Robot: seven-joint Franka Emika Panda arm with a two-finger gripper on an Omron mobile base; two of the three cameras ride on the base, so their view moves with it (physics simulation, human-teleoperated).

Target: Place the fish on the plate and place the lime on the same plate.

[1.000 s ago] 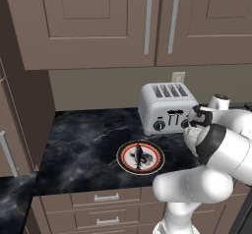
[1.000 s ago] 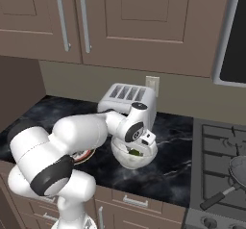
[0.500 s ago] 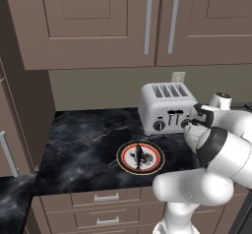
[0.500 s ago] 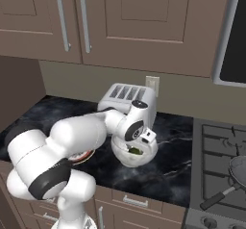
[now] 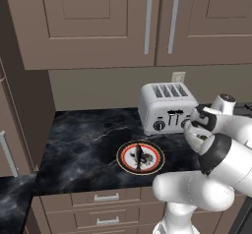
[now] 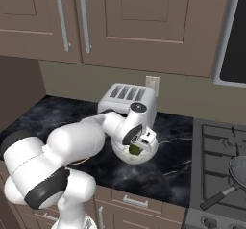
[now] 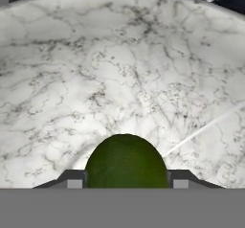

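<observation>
The plate, with its dark rim, red-orange ring and white centre, lies on the black counter in front of the toaster. The dark fish rests on its centre. To the right, my gripper reaches down into a deep white speckled bowl. The green lime sits between my fingertips, which press against both of its sides close above the bowl's inner wall. The lime shows green under the hand.
A silver four-slot toaster stands behind the plate and bowl, against the wall. A stove with a black frying pan lies to the right. Cabinets hang overhead. Bare black counter stretches left of the plate.
The hand has stayed down in the bowl, shifting only slightly. The fish and plate have not moved.
</observation>
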